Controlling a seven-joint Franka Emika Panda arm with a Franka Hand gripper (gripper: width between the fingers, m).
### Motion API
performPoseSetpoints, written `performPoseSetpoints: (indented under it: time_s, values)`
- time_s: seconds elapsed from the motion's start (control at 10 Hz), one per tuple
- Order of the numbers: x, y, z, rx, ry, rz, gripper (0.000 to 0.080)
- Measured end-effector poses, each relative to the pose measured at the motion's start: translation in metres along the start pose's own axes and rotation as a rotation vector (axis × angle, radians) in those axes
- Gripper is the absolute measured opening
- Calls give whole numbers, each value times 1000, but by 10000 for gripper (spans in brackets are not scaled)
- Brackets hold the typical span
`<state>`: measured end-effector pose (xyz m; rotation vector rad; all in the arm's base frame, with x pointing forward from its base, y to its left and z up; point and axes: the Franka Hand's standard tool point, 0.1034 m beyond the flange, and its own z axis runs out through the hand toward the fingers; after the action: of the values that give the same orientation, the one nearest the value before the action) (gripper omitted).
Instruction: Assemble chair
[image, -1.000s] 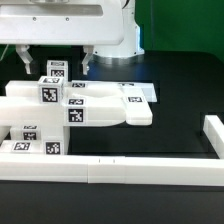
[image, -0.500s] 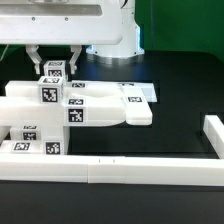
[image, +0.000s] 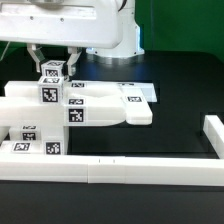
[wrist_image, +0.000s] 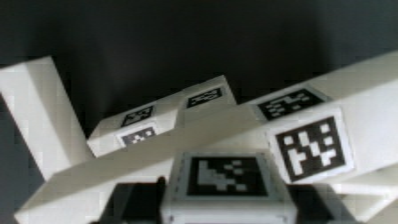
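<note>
The chair lies as partly joined white tagged parts. A stack of blocky pieces (image: 60, 108) fills the exterior view's left, and a thick flat panel (image: 120, 110) reaches toward the middle. My gripper (image: 53, 64) hangs under the white robot housing at the back left. It is shut on a small white block (image: 51, 72) with a tag on its face, at the top of the stack. In the wrist view the same block (wrist_image: 222, 178) sits squeezed between my dark fingers (wrist_image: 143, 203) inside the gripper (wrist_image: 222, 205). Slanted white tagged parts (wrist_image: 302, 125) lie beyond it.
The marker board (image: 148, 91) lies flat behind the panel. A long white rail (image: 120, 168) runs along the front, and a short one (image: 212, 135) stands at the exterior view's right. More tagged pieces (image: 30, 145) sit at the front left on the black table.
My fingers stood wide apart on either side of the small block and have closed in onto it. The block has shifted slightly toward the exterior view's left.
</note>
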<state>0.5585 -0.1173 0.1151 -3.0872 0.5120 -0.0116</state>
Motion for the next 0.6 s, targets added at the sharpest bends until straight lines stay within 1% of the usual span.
performPoseSetpoints:
  time_s: [0.6]
  values:
    - [0,-1,0,2,0,357,284]
